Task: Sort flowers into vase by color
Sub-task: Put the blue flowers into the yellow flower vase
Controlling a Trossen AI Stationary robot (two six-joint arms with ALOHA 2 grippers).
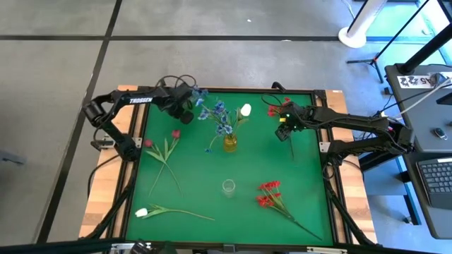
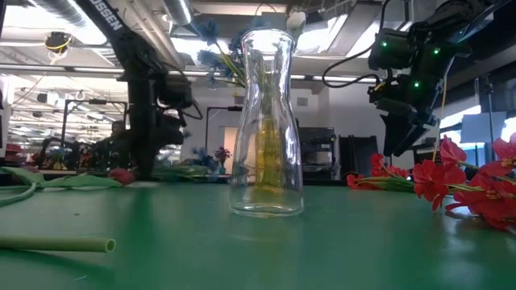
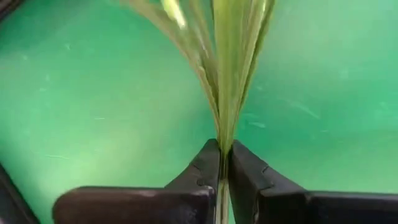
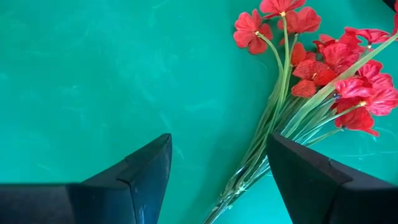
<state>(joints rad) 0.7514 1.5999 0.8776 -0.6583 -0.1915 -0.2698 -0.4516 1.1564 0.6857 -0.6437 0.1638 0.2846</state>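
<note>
Between the left gripper (image 3: 222, 163) jaws, clamped green stems (image 3: 227, 74) run out of frame.

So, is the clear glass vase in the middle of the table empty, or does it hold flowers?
Empty. The clear vase stands upright with nothing inside; the yellow stems seen through it in the low view belong to the yellow vase behind.

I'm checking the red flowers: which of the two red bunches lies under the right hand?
The red bunch at the table's far right corner; the right hand hangs open above its stems. The other red bunch lies nearer the front, untouched.
</note>
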